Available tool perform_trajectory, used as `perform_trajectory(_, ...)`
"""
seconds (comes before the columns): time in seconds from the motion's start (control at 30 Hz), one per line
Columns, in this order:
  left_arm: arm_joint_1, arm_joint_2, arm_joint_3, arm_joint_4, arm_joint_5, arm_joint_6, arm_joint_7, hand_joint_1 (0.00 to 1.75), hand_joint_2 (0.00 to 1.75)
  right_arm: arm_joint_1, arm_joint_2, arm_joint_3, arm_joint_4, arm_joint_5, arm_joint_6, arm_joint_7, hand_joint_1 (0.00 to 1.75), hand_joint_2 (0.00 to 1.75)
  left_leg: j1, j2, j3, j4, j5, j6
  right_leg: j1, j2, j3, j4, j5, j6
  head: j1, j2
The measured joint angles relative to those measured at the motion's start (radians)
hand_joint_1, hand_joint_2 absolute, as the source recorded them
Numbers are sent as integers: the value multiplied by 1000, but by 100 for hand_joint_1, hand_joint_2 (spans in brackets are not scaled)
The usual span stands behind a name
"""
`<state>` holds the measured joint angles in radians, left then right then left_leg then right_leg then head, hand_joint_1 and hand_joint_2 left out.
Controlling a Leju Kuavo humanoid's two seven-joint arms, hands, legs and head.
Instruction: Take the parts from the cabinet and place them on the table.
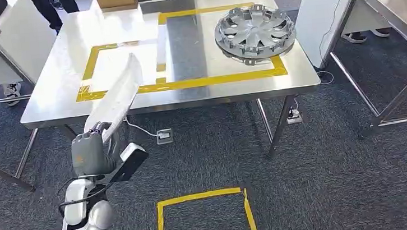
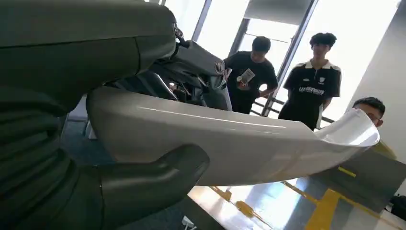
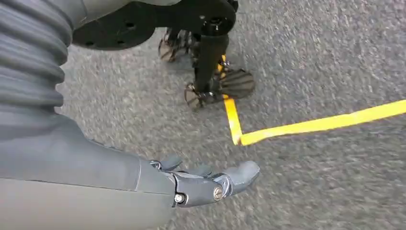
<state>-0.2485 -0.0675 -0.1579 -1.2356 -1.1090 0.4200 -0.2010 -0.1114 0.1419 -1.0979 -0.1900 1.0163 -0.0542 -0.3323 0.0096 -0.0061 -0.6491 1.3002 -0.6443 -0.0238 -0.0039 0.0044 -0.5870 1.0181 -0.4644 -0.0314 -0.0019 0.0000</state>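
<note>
Left hand (image 1: 88,153), nearest in the head view, grips one end of a long curved silver trim part (image 1: 116,98), thumb (image 2: 158,175) under it and fingers over the top; the part slants up and forward, its far end above the near left edge of the steel bench (image 1: 183,49). Silver wheel cover (image 1: 254,31) lies flat on the bench's right side, across the right-hand line of the yellow tape outline (image 1: 215,80). Right hand (image 3: 210,184) hangs over grey carpet (image 3: 325,72), fingers extended, holding nothing.
</note>
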Motion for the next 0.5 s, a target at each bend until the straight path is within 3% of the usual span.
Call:
perform_trajectory(0.03,1,3,2,1,7,1,-7,175,175,2,0,2,0,-1,0,-11,0,175,0,0,-28,12,-23,0,1,2,14,0,-12,0,0,0)
perform_trajectory(0.07,1,7,4,3,15,3,-15,175,175,4,-1,2,0,-5,0,-25,0,175,0,0,-38,-8,-17,2,1,4,30,0,-23,1,-1,0)
perform_trajectory(0.1,-1,9,7,4,20,4,-21,175,175,5,-2,2,0,-10,0,-34,0,175,0,0,-35,-54,16,4,1,5,47,0,-36,2,-1,0)
perform_trajectory(0.13,-2,11,11,5,22,6,-24,175,175,4,-2,2,0,-10,0,-39,0,175,0,0,-24,-125,76,8,1,6,66,0,-50,3,-1,0)
perform_trajectory(0.17,-3,15,12,5,25,8,-26,175,175,4,-2,4,0,-10,0,-43,0,175,-1,0,-13,-201,163,15,1,6,82,0,-64,7,-3,0)
perform_trajectory(0.2,-5,16,13,10,28,10,-28,175,175,3,-2,7,0,-10,-1,-45,0,175,-5,2,-24,-261,241,19,5,7,90,7,-76,13,-4,0)
perform_trajectory(0.23,-8,18,16,13,29,11,-29,175,175,0,-2,8,0,-10,-2,-46,0,175,-7,2,-19,-245,197,21,7,12,86,7,-89,20,-5,0)
perform_trajectory(0.27,-8,18,16,11,28,11,-27,175,175,-3,-2,8,0,-9,-2,-45,0,175,-8,1,-11,-247,218,26,6,11,89,4,-101,28,-4,0)
perform_trajectory(0.33,-14,21,22,8,26,14,-18,175,175,-4,-2,9,0,-9,0,-37,0,175,-4,1,1,-253,209,38,9,12,106,18,-94,36,-3,0)
perform_trajectory(0.37,-14,21,26,0,18,16,-10,175,175,-6,-2,10,-1,-4,1,-27,0,175,1,0,16,-259,206,43,5,9,96,39,-95,39,-3,0)
perform_trajectory(0.4,-15,23,31,-8,16,18,-6,175,175,-9,0,11,0,-1,3,-24,0,175,2,0,27,-261,199,48,6,6,68,92,-93,44,-1,0)
perform_trajectory(0.43,-15,23,36,-14,15,20,-4,175,175,-10,3,12,0,0,6,-14,0,175,3,0,34,-262,191,52,2,4,19,164,-105,52,4,0)
perform_trajectory(0.5,-9,23,42,-22,10,19,-1,175,175,-8,8,13,0,0,8,-5,0,175,2,-1,49,-262,173,53,-3,3,-74,275,-163,62,5,0)
